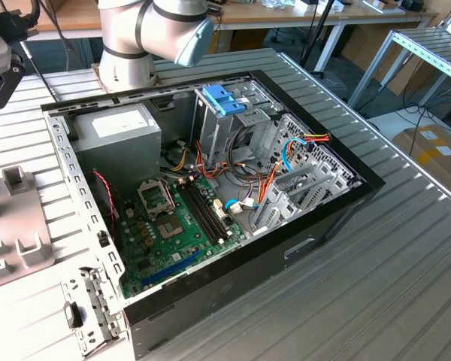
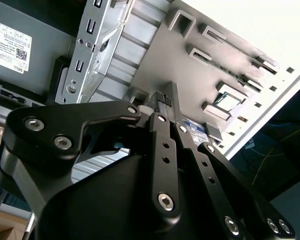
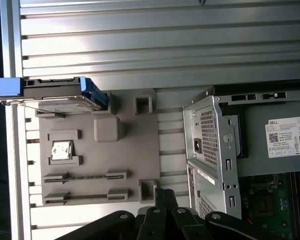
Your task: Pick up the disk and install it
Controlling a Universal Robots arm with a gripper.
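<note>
Disk (image 3: 55, 100) at fixture (image 3: 97, 165) edge, first wrist view.

A flat grey plastic fixture plate (image 1: 15, 226) lies beside the open black computer case (image 1: 316, 241) on the ribbed metal desk (image 1: 406, 301). The blue-framed silver disk (image 3: 60, 95) sits at the plate's corner farthest from the case.

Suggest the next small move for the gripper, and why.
Probably shift the gripper across the grey fixture plate toward the disk. In the first wrist view the disk sits at one end of the plate, untouched, while the gripper hangs over the opposite edge, beside the computer case.
</note>
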